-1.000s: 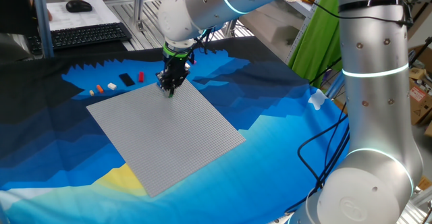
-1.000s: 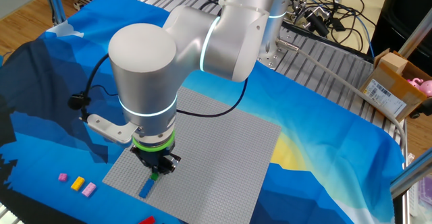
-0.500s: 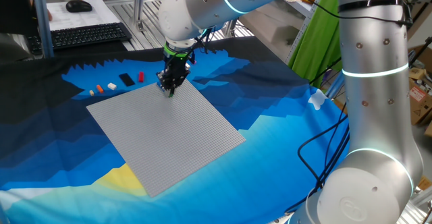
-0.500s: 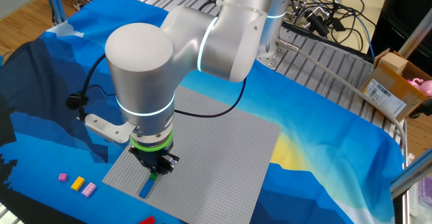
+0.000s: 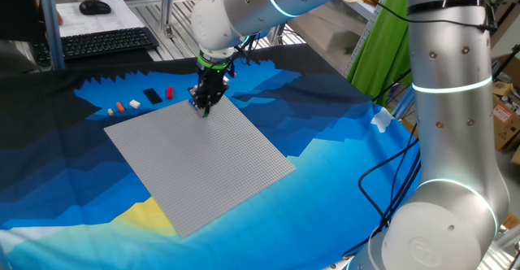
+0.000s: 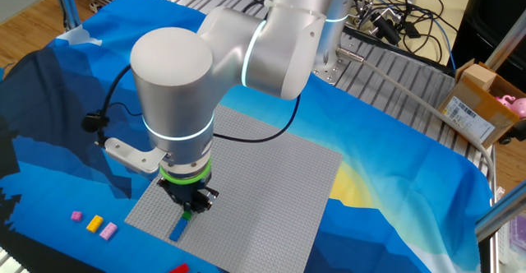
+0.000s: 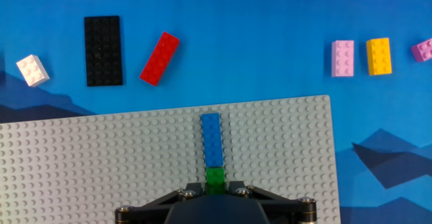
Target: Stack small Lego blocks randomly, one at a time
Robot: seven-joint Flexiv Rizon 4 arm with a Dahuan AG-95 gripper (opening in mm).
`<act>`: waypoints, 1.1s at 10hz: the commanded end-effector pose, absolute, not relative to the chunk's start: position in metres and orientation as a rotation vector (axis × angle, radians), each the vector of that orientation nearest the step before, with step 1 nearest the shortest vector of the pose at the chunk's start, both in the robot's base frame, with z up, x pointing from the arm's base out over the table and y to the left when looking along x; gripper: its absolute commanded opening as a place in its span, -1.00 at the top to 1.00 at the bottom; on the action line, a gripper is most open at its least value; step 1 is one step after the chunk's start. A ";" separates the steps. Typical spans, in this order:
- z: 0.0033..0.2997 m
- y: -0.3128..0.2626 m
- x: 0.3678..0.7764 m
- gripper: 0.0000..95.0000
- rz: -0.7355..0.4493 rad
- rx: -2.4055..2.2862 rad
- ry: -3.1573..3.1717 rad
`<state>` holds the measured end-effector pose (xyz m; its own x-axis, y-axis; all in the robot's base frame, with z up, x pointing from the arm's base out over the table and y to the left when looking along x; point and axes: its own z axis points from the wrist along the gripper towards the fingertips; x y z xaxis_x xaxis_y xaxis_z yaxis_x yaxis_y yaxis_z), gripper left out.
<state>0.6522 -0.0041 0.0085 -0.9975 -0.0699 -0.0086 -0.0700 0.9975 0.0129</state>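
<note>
The worktop, draped in blue cloth, carries the grey baseplate across the lower part of the hand view. On the cloth in the upper left lie a black plate, a red brick and a white brick; in the upper right sit pink, yellow and purple bricks.

A blue brick is seated on the baseplate near its top edge, long axis running straight up the frame from the gripper. A green brick sits between the gripper's fingertips, which appear closed on it, touching the blue brick's lower end. No containers are on the worktop.
</note>
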 end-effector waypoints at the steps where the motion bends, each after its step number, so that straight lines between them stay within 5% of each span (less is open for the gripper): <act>1: 0.007 -0.004 0.652 1.00 0.022 -0.115 3.119; 4: 0.008 -0.004 0.652 1.00 0.024 -0.126 3.118; 5: 0.008 -0.004 0.652 0.60 0.024 -0.126 3.118; 11: 0.009 -0.004 0.652 0.60 0.018 -0.122 3.104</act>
